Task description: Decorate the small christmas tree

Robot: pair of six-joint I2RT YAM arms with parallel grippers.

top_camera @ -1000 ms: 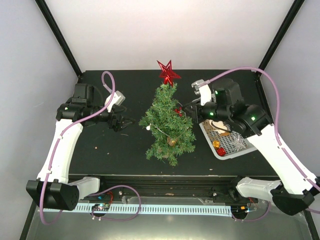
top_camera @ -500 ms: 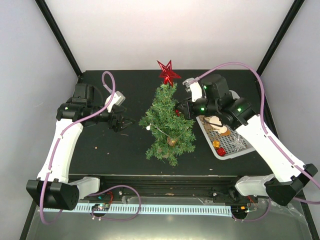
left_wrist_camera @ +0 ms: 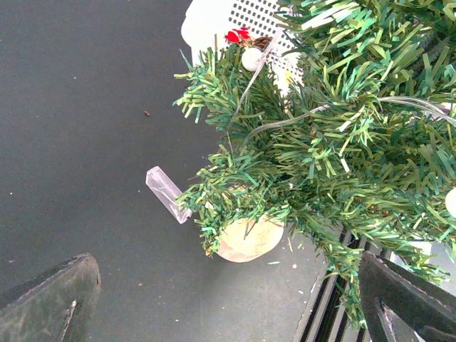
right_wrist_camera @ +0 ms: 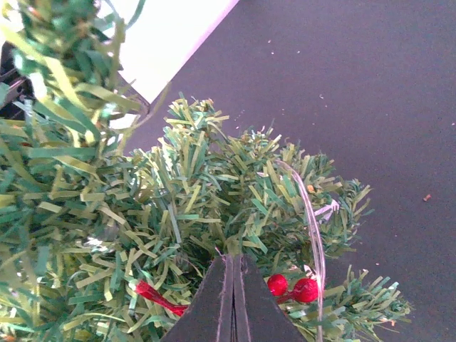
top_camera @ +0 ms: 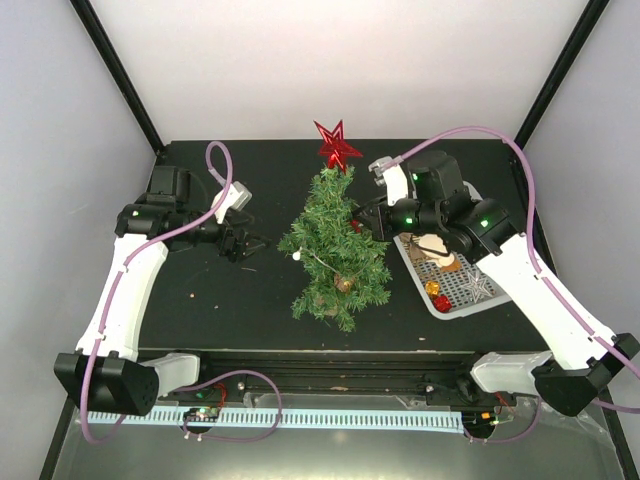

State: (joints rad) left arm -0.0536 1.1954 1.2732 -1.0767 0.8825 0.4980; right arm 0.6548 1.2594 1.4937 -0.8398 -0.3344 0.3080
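Our small christmas tree (top_camera: 335, 250) stands upright on the desk (top_camera: 220, 300). The right hand (top_camera: 372, 218) is clenched tight, tips buried in the tree's upper right branches beside the red berries (right_wrist_camera: 296, 288); nothing visibly pinched. The left hand (top_camera: 245, 243) hangs wide open off the tree's left side, not touching. We reckon the right one's nearer for hanging.

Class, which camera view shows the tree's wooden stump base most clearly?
The left wrist view: the stump base shows as a pale disc under the small christmas tree. In the top external view the tree mostly hides it; the right wrist view shows none of it.
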